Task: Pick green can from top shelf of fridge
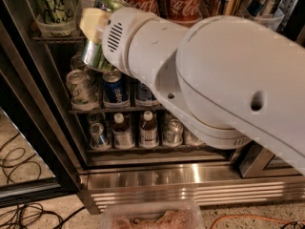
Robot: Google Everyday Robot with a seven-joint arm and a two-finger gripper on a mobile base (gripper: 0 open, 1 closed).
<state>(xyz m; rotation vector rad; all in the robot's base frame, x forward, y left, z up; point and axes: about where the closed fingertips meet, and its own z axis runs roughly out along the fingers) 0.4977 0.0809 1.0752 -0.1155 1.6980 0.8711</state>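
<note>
My gripper (98, 32) is at the upper left, in front of the fridge (190, 185), shut on a shiny green can (96, 57). The can is tilted, its green top (108, 1) leaning right, and a pale yellow finger (93, 22) lies across its side. It hangs just in front of the top shelf (52, 38). A similar tall pale-green can with black script (50, 6) stands in a clear bin on that shelf to the left. My white arm (214, 80) hides most of the fridge's right side.
Red Coca-Cola cans (186, 1) stand on the top shelf to the right. Short cans (82, 87) and a blue can (116, 87) fill the rack below, with bottles (148, 128) lower still. The black door frame (28, 104) runs down the left. Cables (19, 166) lie on the floor, and a plastic container (152, 216) sits at the bottom.
</note>
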